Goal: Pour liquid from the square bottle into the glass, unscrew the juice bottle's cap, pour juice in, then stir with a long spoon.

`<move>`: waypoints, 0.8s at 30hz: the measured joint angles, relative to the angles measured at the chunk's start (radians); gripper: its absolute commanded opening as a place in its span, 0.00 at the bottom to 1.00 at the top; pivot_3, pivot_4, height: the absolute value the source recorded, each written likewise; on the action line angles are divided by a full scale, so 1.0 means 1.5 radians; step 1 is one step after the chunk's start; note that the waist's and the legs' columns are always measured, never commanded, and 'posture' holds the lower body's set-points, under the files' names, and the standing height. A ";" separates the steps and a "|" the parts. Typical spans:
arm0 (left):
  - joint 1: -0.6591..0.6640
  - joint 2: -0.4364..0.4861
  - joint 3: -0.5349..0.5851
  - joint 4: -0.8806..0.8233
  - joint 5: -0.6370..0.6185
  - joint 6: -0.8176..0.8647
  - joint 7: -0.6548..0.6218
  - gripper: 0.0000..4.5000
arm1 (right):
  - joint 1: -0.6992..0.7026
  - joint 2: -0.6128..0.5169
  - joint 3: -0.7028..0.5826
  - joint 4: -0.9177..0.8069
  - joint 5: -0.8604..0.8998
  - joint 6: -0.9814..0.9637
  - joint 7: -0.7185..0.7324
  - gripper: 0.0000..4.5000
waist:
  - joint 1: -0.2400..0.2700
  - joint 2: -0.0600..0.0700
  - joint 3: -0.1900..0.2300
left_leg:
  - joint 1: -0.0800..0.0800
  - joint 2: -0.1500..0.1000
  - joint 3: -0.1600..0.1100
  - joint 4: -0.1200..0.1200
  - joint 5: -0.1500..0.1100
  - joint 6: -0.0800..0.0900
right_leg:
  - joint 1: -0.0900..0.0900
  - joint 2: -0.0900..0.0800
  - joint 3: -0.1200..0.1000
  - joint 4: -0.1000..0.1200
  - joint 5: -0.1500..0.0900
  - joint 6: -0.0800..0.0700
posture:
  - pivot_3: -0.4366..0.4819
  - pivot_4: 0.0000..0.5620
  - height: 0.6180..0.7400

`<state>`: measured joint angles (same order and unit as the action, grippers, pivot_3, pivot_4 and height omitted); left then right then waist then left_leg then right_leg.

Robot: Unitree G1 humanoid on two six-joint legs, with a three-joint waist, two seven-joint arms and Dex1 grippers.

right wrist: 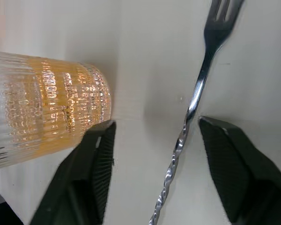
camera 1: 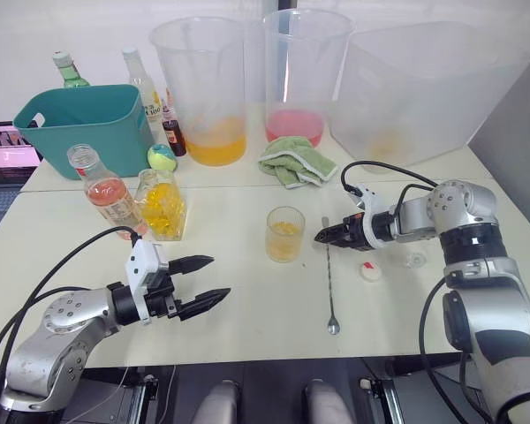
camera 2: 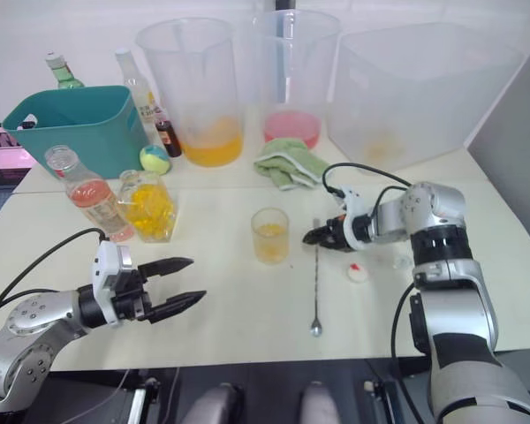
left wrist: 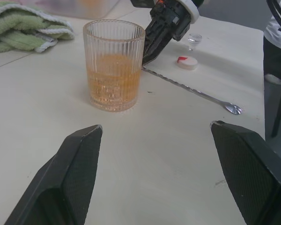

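Steel is the trouble here: the long spoon [camera 1: 329,276] lies flat on the bench [camera 1: 247,336], thin and twisted, its forked end toward the right claw [camera 1: 321,236] and its tiny bowl toward the near edge. That claw hovers low over the fork end, fingers apart and straddling the shaft in its wrist view, not yet clamped on it. A stem this slim against a hard top can skid or roll out as the fingers close, or pivot and swing.

At about nine o'clock from that claw, just beside it, stands the ribbed glass [camera 1: 284,234], holding orange-yellow liquid. One finger sits close to its wall, so a closing or sideways move could nudge it and slop the drink.

At roughly four o'clock from the right claw lies the white cap [camera 1: 369,271], off its bottle; a swinging spoon could knock it away.

Well to the nine o'clock side of the glass stand the juice bottle [camera 1: 103,192], uncapped, and the square bottle [camera 1: 162,204], touching or nearly so. The left claw [camera 1: 214,280] hangs open near the front edge, gripping nothing, pointed toward the glass; a forward drift would threaten it too.
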<state>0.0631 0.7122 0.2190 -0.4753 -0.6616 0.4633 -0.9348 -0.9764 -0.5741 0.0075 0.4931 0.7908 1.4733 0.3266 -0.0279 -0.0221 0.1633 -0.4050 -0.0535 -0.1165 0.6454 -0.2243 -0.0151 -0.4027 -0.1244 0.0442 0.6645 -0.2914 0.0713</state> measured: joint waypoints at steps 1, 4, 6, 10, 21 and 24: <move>0.004 0.005 0.010 0.000 -0.007 0.000 -0.002 0.87 | 0.013 -0.006 -0.012 -0.026 -0.003 0.007 -0.001 0.98 | 0.002 0.000 0.000 | 0.000 0.000 0.000 0.000 0.000 0.000 | 0.000 0.000 0.000 0.000 0.000 0.000 | 0.48 0.27 0.98; 0.020 0.026 0.042 0.002 -0.022 0.003 -0.015 0.87 | 0.062 -0.052 -0.062 -0.134 0.011 0.057 0.002 1.00 | 0.008 0.000 0.000 | -0.001 0.000 0.000 0.000 0.000 0.000 | -0.001 0.000 0.000 0.000 0.000 0.000 | 0.48 0.27 0.98; 0.025 0.041 0.070 0.012 -0.032 0.003 -0.026 0.87 | 0.095 -0.095 -0.106 -0.220 0.039 0.082 0.026 1.00 | 0.009 0.000 0.000 | -0.001 0.000 0.000 0.000 0.000 0.000 | -0.001 0.000 0.000 0.000 0.000 0.000 | 0.48 0.27 0.98; 0.041 0.051 0.127 0.046 -0.043 0.000 -0.042 0.87 | 0.251 -0.219 -0.192 -0.425 0.077 0.017 0.136 1.00 | 0.009 0.000 0.000 | 0.000 0.000 0.000 0.000 -0.001 0.001 | 0.000 0.000 -0.001 -0.001 0.000 0.000 | 0.48 0.27 0.98; 0.072 0.055 0.154 0.137 0.007 -0.088 -0.113 0.87 | 0.766 -0.203 -0.343 -0.528 -0.058 -0.475 0.465 1.00 | 0.011 0.000 0.000 | 0.009 0.002 0.003 -0.001 -0.001 0.001 | 0.011 0.001 0.000 -0.006 -0.001 0.001 | 0.48 0.27 0.98; 0.077 0.042 0.153 0.156 0.027 -0.119 -0.114 0.87 | 0.807 -0.194 -0.379 -0.483 -0.077 -0.554 0.514 1.00 | 0.010 0.000 0.000 | 0.010 0.002 0.003 -0.001 -0.001 0.001 | 0.012 0.001 0.000 -0.006 -0.001 0.001 | 0.48 0.27 0.98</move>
<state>0.1783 0.7747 0.4484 -0.2415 -0.6207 0.2853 -1.1060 0.2338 -0.8647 -0.5614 -0.2321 0.6754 0.6418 1.0969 -0.0127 -0.0218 0.1639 -0.3900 -0.0499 -0.1121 0.6432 -0.2260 -0.0130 -0.3849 -0.1231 0.0443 0.6551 -0.2922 0.0726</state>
